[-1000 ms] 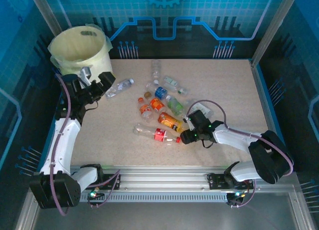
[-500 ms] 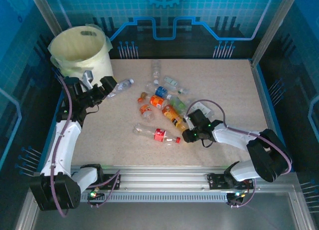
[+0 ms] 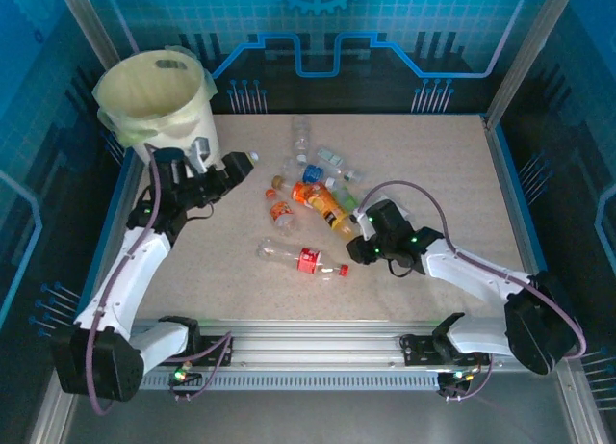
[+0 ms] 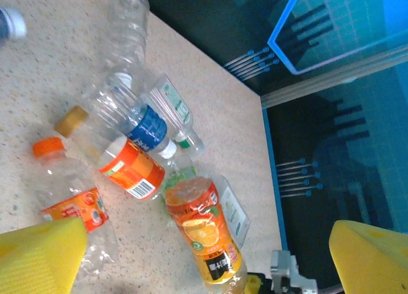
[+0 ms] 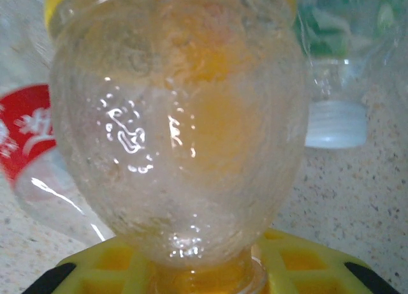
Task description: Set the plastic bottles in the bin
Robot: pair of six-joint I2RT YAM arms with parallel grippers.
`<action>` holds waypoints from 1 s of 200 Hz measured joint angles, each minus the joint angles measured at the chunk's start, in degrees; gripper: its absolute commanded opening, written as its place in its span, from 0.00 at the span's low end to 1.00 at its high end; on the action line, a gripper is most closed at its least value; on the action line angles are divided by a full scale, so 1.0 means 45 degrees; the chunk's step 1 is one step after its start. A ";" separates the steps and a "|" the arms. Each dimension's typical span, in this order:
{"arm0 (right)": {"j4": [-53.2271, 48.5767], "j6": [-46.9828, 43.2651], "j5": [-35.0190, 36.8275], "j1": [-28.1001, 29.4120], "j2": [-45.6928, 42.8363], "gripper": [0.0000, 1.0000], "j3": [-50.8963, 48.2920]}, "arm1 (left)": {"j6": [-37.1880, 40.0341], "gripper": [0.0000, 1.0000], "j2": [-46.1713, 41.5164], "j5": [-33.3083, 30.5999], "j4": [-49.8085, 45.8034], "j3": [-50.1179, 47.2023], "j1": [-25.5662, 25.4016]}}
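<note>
Now, right tool [image 3: 358, 234]: shut on the neck of the orange bottle [image 3: 330, 209]
Orange bottle: out on the counter [image 3: 433, 155], well away from the bin [image 3: 183, 126]; its long side points roughly toward the bin, bottom end first
Left tool [image 3: 217, 160]: open wide, holding nothing; just beside the bin, nearer it than the right tool
Next, I think: carry it across to the bin

The orange bottle [image 5: 172, 134] looms blurred, its neck cut by the bottom edge.
</note>
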 measured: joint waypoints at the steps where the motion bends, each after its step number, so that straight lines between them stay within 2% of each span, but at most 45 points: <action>1: 0.0000 0.0010 0.0000 0.0010 -0.0015 0.23 0.0010 | -0.0019 0.99 0.0005 -0.0063 0.0010 0.0000 -0.0083; 25: 0.0102 0.0631 0.0000 0.0335 -0.0398 0.23 0.0316 | -0.0631 0.99 0.0058 -0.1166 0.0389 -0.0117 -0.1399; 48: 0.0554 0.1452 -0.0097 0.0627 -0.0559 0.22 0.0471 | -0.1273 0.99 0.0194 -0.1778 0.1132 -0.0627 -0.2186; 89: 0.1073 0.2754 -0.0248 0.1268 -0.0306 0.22 0.1103 | -0.2317 0.99 0.1268 -0.1953 0.2715 -0.1370 -0.3128; 155: 0.0743 0.2871 0.0544 0.2710 0.1171 0.22 0.3274 | -0.2987 0.99 0.2924 -0.2225 0.3847 -0.1035 -0.4260; 200: 0.0000 0.2764 0.1598 0.3279 0.1914 0.23 0.4002 | -0.3230 0.84 0.3434 -0.2657 0.3963 -0.0641 -0.4265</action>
